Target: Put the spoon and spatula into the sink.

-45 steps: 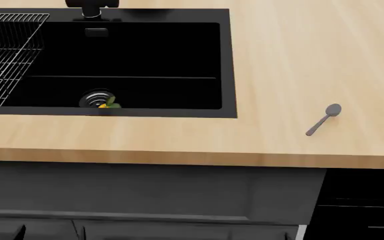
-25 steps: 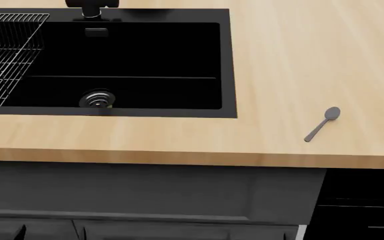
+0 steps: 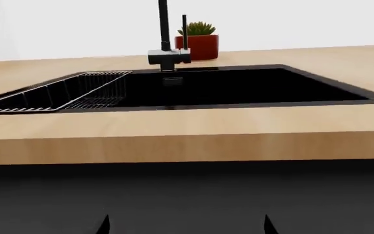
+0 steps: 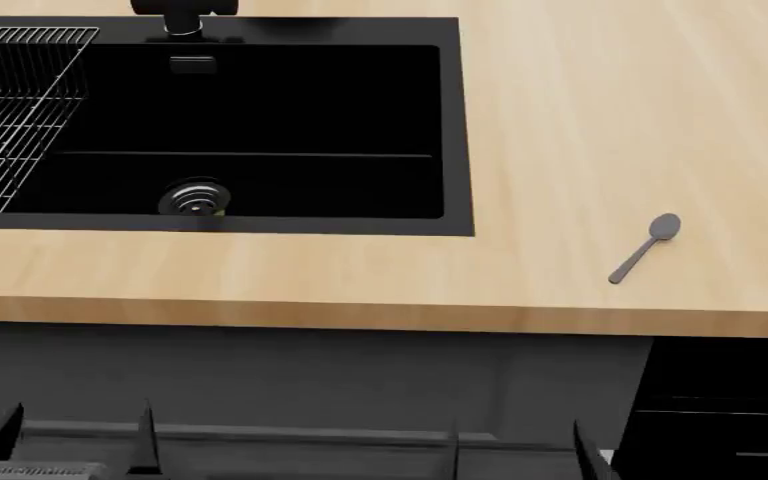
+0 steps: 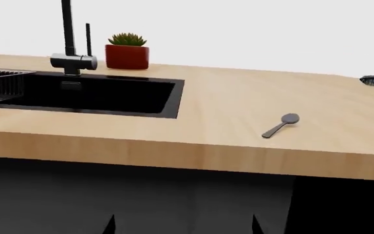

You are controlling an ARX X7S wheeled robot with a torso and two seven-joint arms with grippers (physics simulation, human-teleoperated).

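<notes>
Pale wooden countertop [image 4: 584, 110] is filling most of the head view, with a dark cabinet front running along the lower part of the frame. Set into the upper left of that view, the sink [image 4: 454, 130] is showing its black basin, a round drain [image 4: 195, 197], a wire rack [image 4: 11, 110] at the far left and the base of a black faucet [image 4: 181, 12] at the top edge. In the wrist views a red pot with a small green plant [image 5: 127, 51] is standing behind the faucet.

Right of the sink and well apart from its rim, the spoon [image 4: 646, 247] is lying flat on the counter at the right of the frame, near the front edge. Its grey oval bowl is pointing to the upper right and its thin handle is slanting down to the lower left, toward the robot. The spatula is not appearing in any view.

Both grippers are sitting low at the bottom edge, below counter height. The right gripper [image 4: 515, 448] is showing two fingertips standing apart, gripping nothing, and it is lying almost under the spoon, so it looks the nearer arm for the pick. The left gripper [image 4: 75, 435] is likewise spread and bare, sitting below the sink's front. The reach would probably be going up and forward, with the jaws closing across the slanted handle.
</notes>
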